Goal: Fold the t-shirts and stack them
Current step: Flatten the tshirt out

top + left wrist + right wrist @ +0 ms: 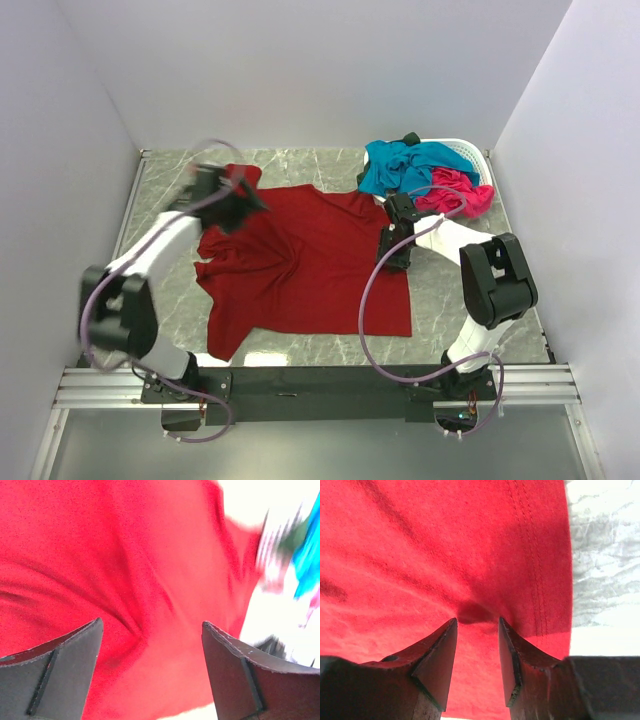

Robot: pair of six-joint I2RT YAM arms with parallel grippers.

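Observation:
The dark red t-shirt (310,270) lies spread out, somewhat wrinkled, in the middle of the table. My left gripper (243,205) hovers over its far left sleeve area, blurred; in the left wrist view it (152,625) is wide open and empty above the red cloth (125,555). My right gripper (388,258) rests on the shirt's right edge; in the right wrist view it (477,622) has its jaws a narrow gap apart, tips pressing a small pucker into the red cloth (420,545) beside the hem. The teal-blue t-shirt (400,165) and the hot pink t-shirt (455,192) lie crumpled in the basket.
The white latticed basket (470,152) stands at the back right corner, close behind my right arm. White walls enclose the grey marble table (450,300) on three sides. Bare marble (605,555) shows just right of the shirt's hem.

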